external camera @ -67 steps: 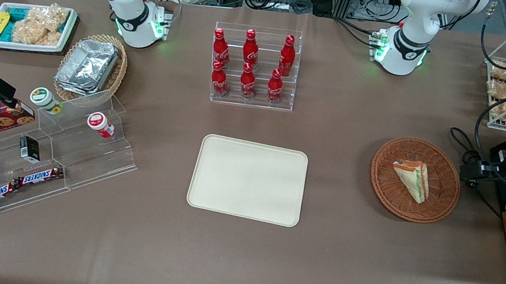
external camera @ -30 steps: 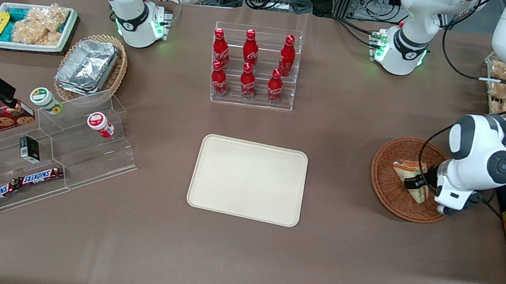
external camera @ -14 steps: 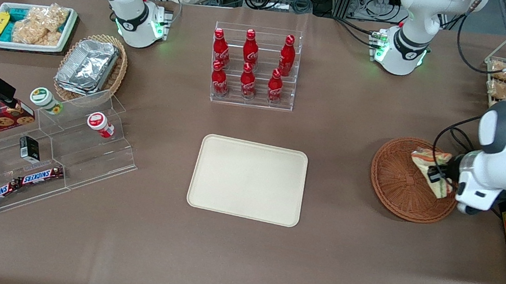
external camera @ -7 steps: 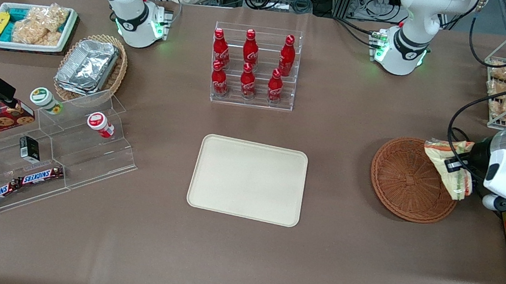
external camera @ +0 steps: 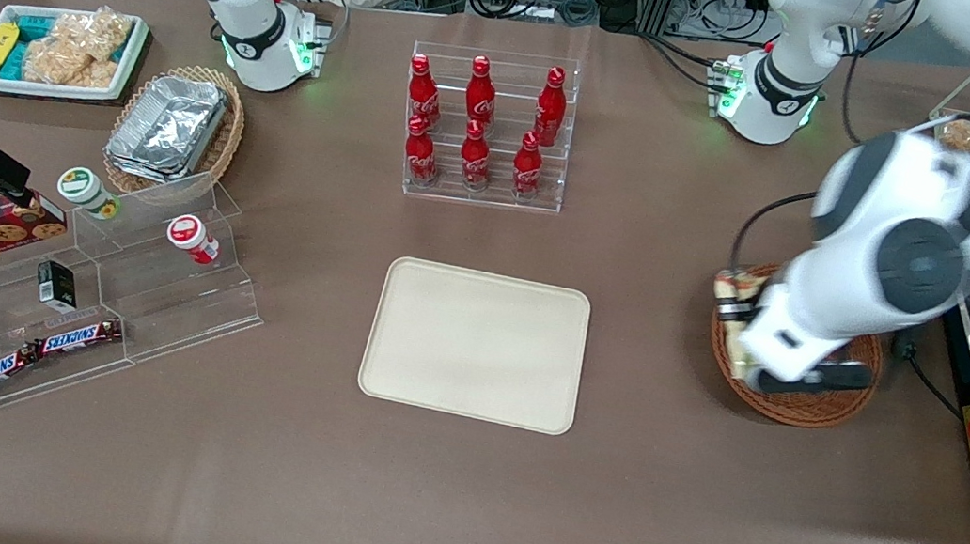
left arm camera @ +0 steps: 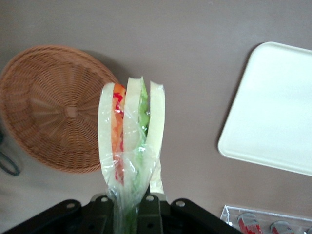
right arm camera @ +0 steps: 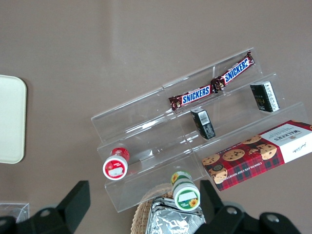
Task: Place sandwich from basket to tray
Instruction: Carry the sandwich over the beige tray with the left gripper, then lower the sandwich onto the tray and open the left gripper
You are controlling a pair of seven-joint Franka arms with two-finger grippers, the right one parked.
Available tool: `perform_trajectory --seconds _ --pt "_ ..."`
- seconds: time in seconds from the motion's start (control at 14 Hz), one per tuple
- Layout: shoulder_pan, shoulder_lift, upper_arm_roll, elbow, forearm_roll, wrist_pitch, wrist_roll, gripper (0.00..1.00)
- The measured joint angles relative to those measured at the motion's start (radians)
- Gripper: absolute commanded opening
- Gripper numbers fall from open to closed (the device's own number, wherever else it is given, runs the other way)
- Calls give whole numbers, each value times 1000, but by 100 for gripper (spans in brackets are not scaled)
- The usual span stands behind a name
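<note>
While the left arm hangs over the basket, things stand like this:

End effector (left arm camera: 127,207): closed on the sandwich, w/ one finger (left arm camera: 101,204) on each side of the wrapped end; it is up in the air, above the basket edge that faces the tray.
Sandwich (left arm camera: 129,136): held clear of the basket, not touching it; bread slices stand on edge, w/ orange and red filling in one gap and green in the other. In the front view only a small part of it (external camera: 734,293) shows past the arm.
Basket (left arm camera: 53,107): on the worktop, nothing in it; in the front view the arm covers most of it, the rim (external camera: 807,414) shows below.
Tray (external camera: 475,344): flat on the worktop (external camera: 451,514), bare, well apart from the basket, toward the parked arm's end from it.
Bottle rack (external camera: 487,125): six red bottles, farther from the front camera than the tray.
Snack shelf (external camera: 93,293): clear steps w/ bars, jars, approx. at the parked arm's end.
</note>
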Motion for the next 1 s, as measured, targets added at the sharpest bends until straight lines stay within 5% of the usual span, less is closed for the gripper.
perform_trajectory --seconds 0.57,1.0 --pt "-208 207 -3 69 5 270 -5 0" --pt "-253 375 -2 74 9 432 0 1"
